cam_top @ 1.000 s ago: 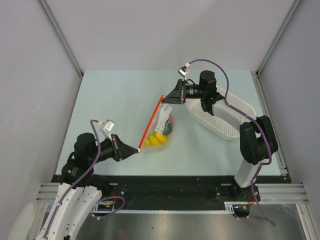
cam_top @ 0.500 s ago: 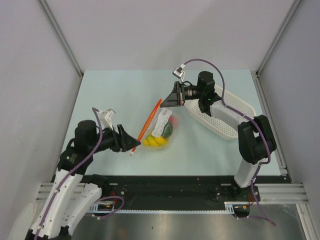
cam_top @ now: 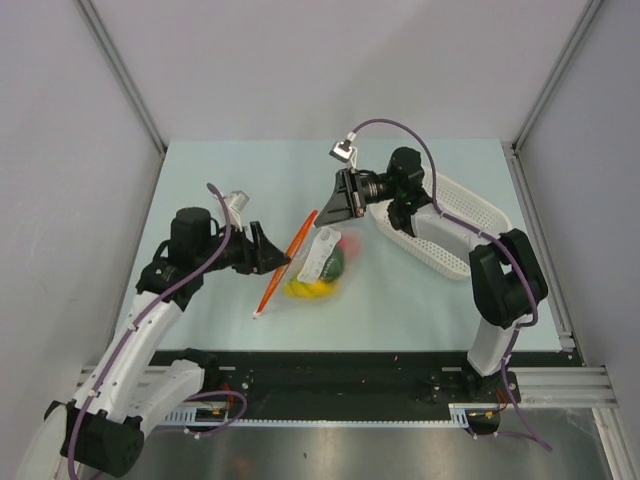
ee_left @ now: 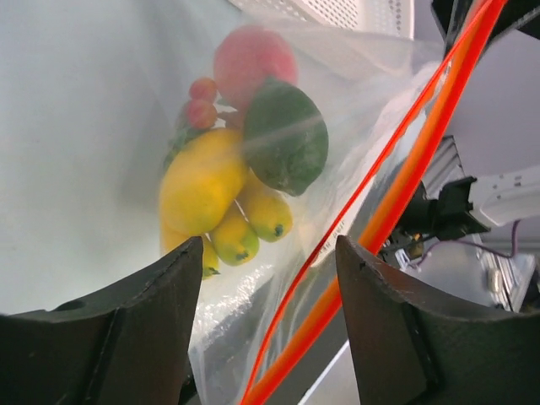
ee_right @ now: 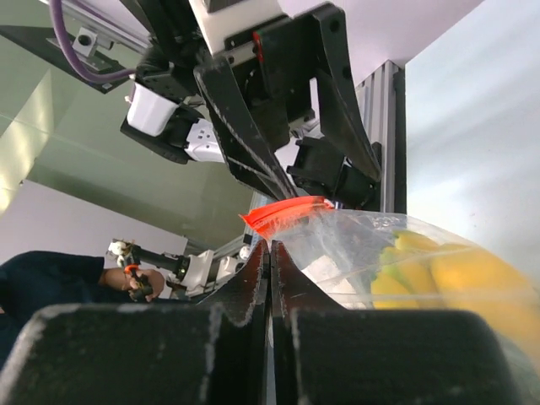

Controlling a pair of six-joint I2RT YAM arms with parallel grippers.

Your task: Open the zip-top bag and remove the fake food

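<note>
My right gripper (ee_right: 270,246) pinches the top corner of the crinkly clear plastic zip-top bag (cam_top: 322,262) over the table (cam_top: 200,180), yellow-green-red plastic fake food (ee_left: 283,135) sagging inside, so I want my spread left gripper (ee_left: 268,245) closing on one lip only, seemingly between its fingers.

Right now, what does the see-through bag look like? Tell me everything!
The zip-top bag is clear, crinkly plastic with a red-orange zip strip along its mouth. Inside sit yellow fruit, a dark green piece and red pieces. The right gripper pinches the strip's far end; the left gripper, open, straddles the strip.
</note>
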